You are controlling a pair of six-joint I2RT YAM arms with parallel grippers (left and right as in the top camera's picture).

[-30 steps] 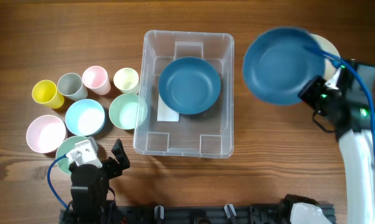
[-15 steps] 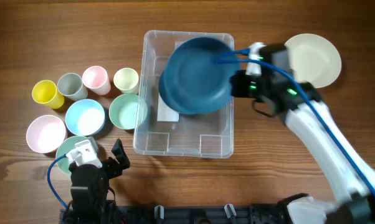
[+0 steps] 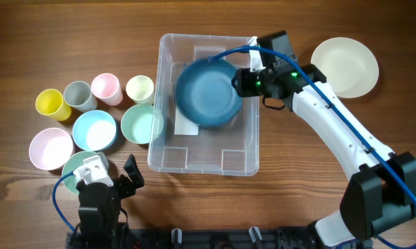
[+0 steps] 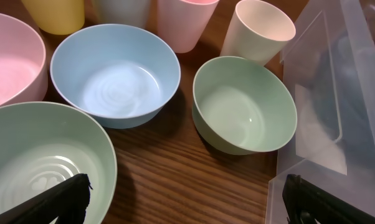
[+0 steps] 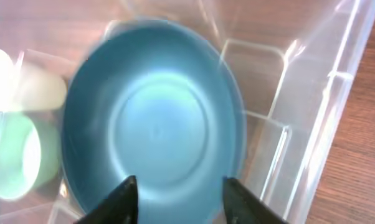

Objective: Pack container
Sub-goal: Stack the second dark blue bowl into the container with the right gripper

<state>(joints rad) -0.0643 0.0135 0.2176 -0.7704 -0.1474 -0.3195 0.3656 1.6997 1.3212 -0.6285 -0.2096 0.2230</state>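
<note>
Right gripper [image 5: 180,200] had its fingers spread apart above the blue plate [image 5: 153,127], w/ no pinch on the rim seen. Half a sec earlier that plate hung tilted over the container [image 3: 201,155]; it then lay flat inside, approx. stacked on a matching one. So one more item looked packed. The bowls [image 3: 95,130], cups [image 3: 106,88] and white plate [image 3: 345,67] were left outside. Plate was smooth, round, shallow; the bin clear ribbed plastic w/ rounded corners. Left gripper [image 4: 190,202] sat spread wide by the green bowl [image 4: 245,102].

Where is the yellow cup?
In the overhead view the yellow cup stands at the left end of the cup row, beside the grey cup, with the pink bowl just below it in the picture.
</note>
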